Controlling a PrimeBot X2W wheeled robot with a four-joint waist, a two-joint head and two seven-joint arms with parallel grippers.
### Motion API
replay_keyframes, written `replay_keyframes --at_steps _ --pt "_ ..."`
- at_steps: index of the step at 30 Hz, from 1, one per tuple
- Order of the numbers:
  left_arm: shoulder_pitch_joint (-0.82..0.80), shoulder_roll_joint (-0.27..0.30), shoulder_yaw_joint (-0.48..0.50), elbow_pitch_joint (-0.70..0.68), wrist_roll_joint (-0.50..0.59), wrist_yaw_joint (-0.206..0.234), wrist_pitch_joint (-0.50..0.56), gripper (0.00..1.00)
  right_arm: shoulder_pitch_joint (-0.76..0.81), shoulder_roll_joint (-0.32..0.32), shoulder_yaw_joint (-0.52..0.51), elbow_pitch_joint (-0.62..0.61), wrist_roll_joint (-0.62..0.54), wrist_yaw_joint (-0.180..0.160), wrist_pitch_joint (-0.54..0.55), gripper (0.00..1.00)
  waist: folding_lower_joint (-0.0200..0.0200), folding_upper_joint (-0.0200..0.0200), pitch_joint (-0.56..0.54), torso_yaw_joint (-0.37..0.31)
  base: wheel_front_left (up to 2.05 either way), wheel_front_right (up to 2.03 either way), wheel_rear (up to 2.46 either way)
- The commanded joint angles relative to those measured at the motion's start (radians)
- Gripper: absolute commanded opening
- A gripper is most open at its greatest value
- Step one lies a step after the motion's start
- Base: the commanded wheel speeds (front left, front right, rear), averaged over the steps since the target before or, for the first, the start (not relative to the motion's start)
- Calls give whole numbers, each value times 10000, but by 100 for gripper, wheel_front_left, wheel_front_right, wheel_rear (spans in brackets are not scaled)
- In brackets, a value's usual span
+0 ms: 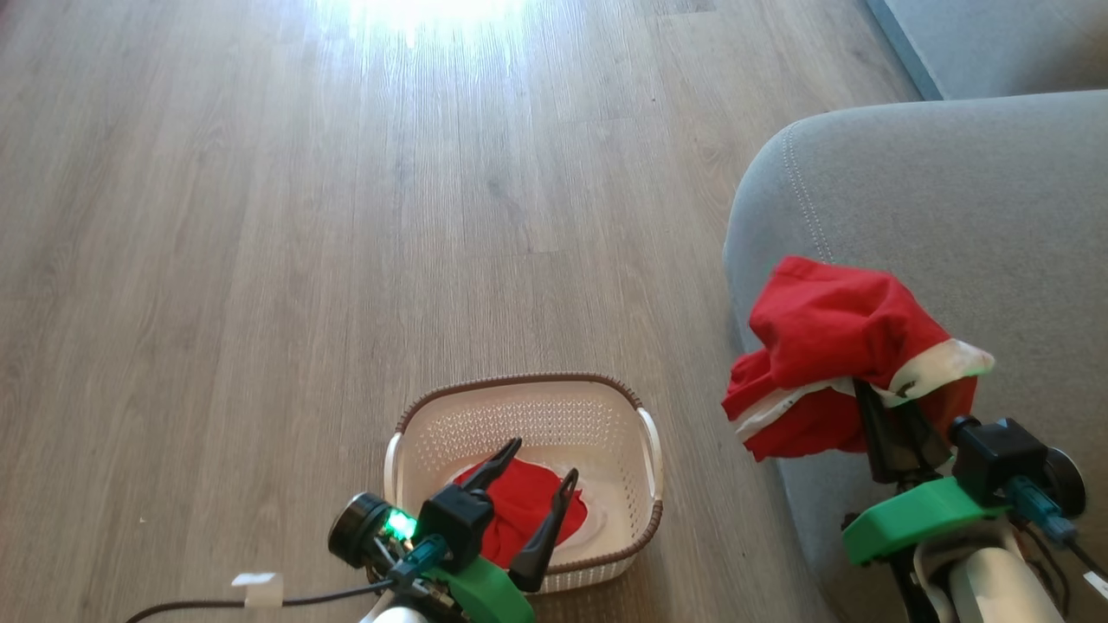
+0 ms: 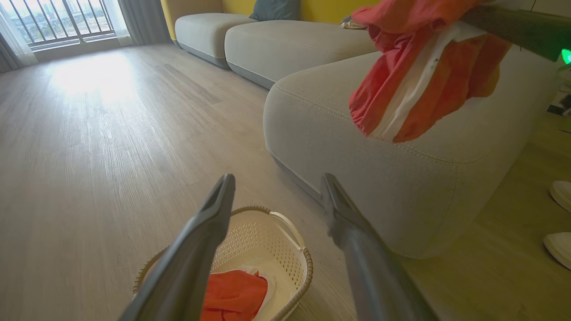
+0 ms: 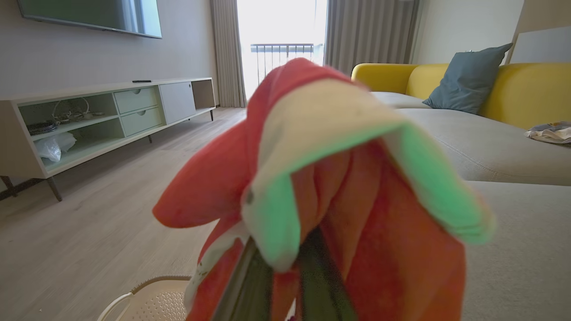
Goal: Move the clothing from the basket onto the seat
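One red garment with white trim (image 1: pixel 831 346) hangs in the air over the rounded corner of the grey seat (image 1: pixel 952 199), with my right gripper (image 1: pixel 874 394) shut on it; its fingertips are buried in the cloth. The same garment (image 2: pixel 419 76) shows above the seat (image 2: pixel 401 178) in the left wrist view and drapes over my right fingers (image 3: pixel 250 285) close to the lens as a red garment (image 3: pixel 321 187). A second red garment (image 1: pixel 519 506) lies in the cream basket (image 1: pixel 528 415) on the floor. My left gripper (image 1: pixel 541 463) hovers open above it, holding nothing.
Wooden floor (image 1: pixel 346 216) stretches left of the seat. More grey sofa cushions (image 2: pixel 285 44) and a yellow backrest with a blue pillow (image 3: pixel 468 80) lie beyond. A TV console (image 3: pixel 102 116) stands along the far wall. White shoes (image 2: pixel 560 214) sit beside the seat.
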Motion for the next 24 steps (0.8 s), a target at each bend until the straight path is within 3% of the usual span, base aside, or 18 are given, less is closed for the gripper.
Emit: replay_keyframes --at_steps 1,15,24 --pt "-228 -13 374 -266 -61 30 -97 100 -297 -15 148 -324 0 -2 -92 0 -1 0 8 -10 0 0 0" --pt "-229 -13 273 -367 -176 5 -97 100 -319 -109 -48 -374 -51 -2 -92 0 -1 0 70 -111 0 0 0" --pt "-248 -13 261 -574 -142 29 -97 100 -437 -98 -165 -533 -99 -2 -92 0 -1 0 215 -912 0 0 0"
